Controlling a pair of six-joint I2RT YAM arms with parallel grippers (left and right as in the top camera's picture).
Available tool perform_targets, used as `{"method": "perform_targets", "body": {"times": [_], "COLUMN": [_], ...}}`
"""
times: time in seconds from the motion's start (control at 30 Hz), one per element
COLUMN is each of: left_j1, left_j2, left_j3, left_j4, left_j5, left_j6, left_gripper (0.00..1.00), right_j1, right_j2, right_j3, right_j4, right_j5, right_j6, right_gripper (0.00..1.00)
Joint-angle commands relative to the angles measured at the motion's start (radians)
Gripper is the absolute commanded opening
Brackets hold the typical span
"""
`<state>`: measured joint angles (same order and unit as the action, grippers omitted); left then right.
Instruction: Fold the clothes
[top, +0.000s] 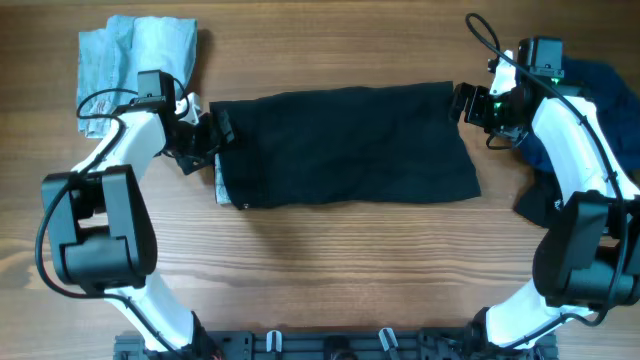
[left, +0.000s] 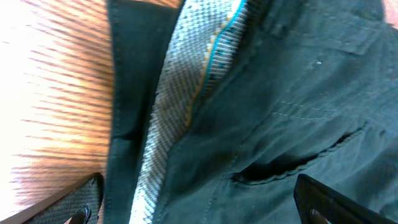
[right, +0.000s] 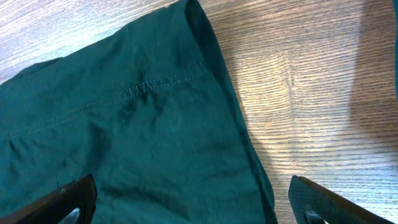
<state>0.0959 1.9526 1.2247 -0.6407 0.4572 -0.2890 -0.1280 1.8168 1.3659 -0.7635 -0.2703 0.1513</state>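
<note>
1. Large black fabric garment (left: 298, 112), its pale grey-white woven inner band (left: 165, 130) showing, lies spread flat on the wooden table (top: 330, 270) between both arms.
2. Left gripper (top: 212, 135) hovers at the band end, jaws wide apart and empty. Right gripper (top: 466, 103) is likewise spread at the opposite top corner.
3. Risk: a shallow pinch may catch one layer only, so the fold would drag crooked or slip free.

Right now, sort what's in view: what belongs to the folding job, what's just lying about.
Job: black garment, light-blue garment, navy garment.
Not the job: wooden table, black rail along its near edge.
</note>
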Motion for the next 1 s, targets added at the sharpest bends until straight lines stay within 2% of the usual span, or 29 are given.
{"method": "perform_targets", "body": {"times": [0.0, 0.07, 0.3, 0.33, 0.4, 0.5, 0.53, 0.57, 0.6, 0.73, 0.97], "left_j1": [-0.003, -0.003, -0.028, -0.033, -0.049, -0.073, -0.078, -0.079, -0.077, -0.003, 0.142], "left_j2": [0.093, 0.098, 0.099, 0.099, 0.1, 0.1, 0.1, 0.1, 0.099, 0.098, 0.053], "left_j3": [-0.021, -0.031, -0.093, -0.099, -0.101, -0.101, -0.101, -0.101, -0.101, -0.092, 0.137], "left_j4": [-0.002, -0.002, 0.058, 0.074, 0.104, 0.118, 0.122, 0.124, 0.122, 0.081, -0.224], "left_j5": [0.04, 0.045, 0.051, 0.051, 0.051, 0.05, 0.049, 0.035, 0.017, 0.002, -0.138], "left_j6": [0.04, 0.043, 0.013, -0.002, -0.012, -0.014, -0.014, -0.015, -0.027, -0.037, -0.002], "left_gripper": [0.93, 0.83, 0.76, 0.72, 0.58, 0.41, 0.29, 0.09, 0.04, 0.04, 0.04], "right_j1": [0.006, 0.006, 0.007, 0.007, 0.007, 0.007, 0.007, 0.007, 0.007, 0.007, 0.007], "right_j2": [0.02, 0.02, 0.02, 0.02, 0.02, 0.02, 0.02, 0.02, 0.02, 0.02, 0.02], "right_j3": [0.0, 0.0, 0.0, 0.0, 0.0, 0.0, 0.0, 0.0, 0.0, 0.0, 0.0], "right_j4": [-0.001, 0.0, 0.001, -0.001, -0.005, -0.012, -0.015, -0.016, -0.017, -0.023, -0.017], "right_j5": [-0.024, -0.024, -0.076, -0.076, -0.098, -0.098, -0.098, -0.098, -0.098, -0.098, -0.098], "right_j6": [-0.018, -0.018, -0.018, -0.017, -0.018, -0.018, -0.018, -0.018, -0.018, -0.018, -0.018], "right_gripper": [0.99, 0.99, 1.0, 0.99, 0.99, 0.99, 1.0, 0.99, 0.99, 1.0, 1.0]}}
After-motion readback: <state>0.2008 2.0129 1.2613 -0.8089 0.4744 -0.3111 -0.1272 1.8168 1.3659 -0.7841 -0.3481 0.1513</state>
